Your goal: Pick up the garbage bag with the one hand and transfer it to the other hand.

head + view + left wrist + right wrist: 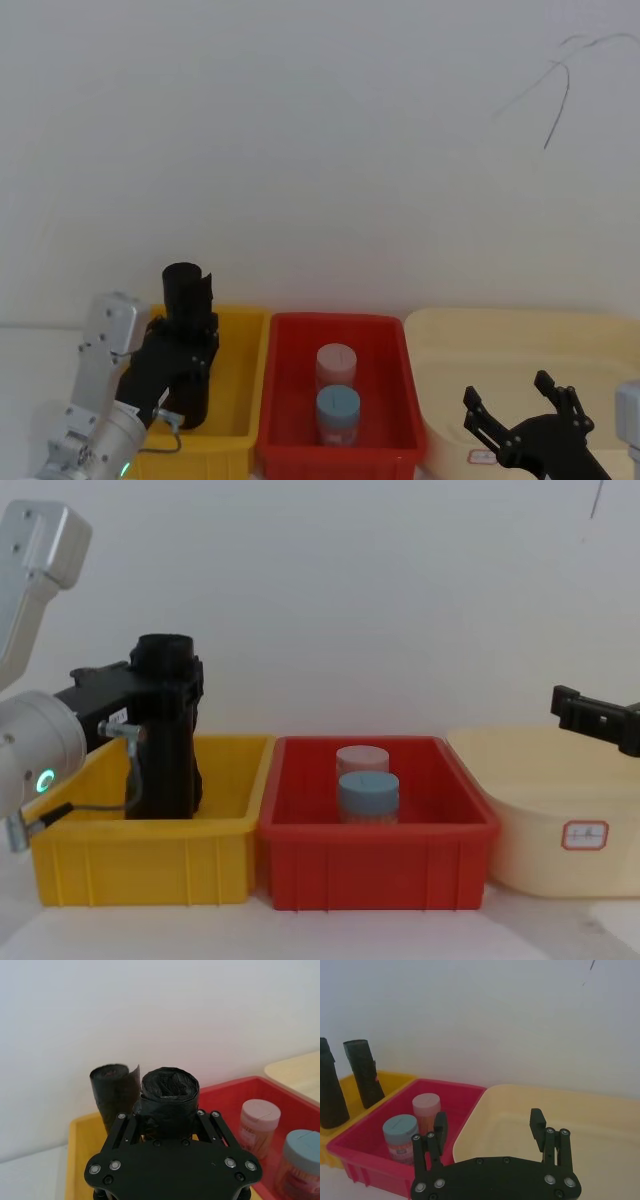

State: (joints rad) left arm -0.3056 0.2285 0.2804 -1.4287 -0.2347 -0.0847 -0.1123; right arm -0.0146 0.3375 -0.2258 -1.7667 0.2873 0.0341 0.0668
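Left gripper (170,1121): I read it as clamped on the garbage bag (170,1091), with one finger against each side of the roll below its wider top. In the head view it sits at the lower left, reaching in over the yellow bin (140,865).
Garbage bag: upright, left of centre in the chest view, its lower end inside the yellow bin below the rim. I cannot tell whether its base touches the bin floor.
Second black roll (111,1091): stands free in the same bin, just beside the garbage bag on its far side, with a loose flap at its top edge.
Right gripper (489,1125): fingers spread wide and holding nothing. It is at the lower right of the head view, above the cream tub (530,820).
Red bin (380,865): centre of the chest view, between the yellow bin and the cream tub, just beside each.
Jars: a pink-lidded jar (336,362) and a blue-lidded jar (337,408) stand upright in the red bin. The blue one is lower in the head view, just beside the pink.
Surface (300,935): white, carrying the three containers in a row.
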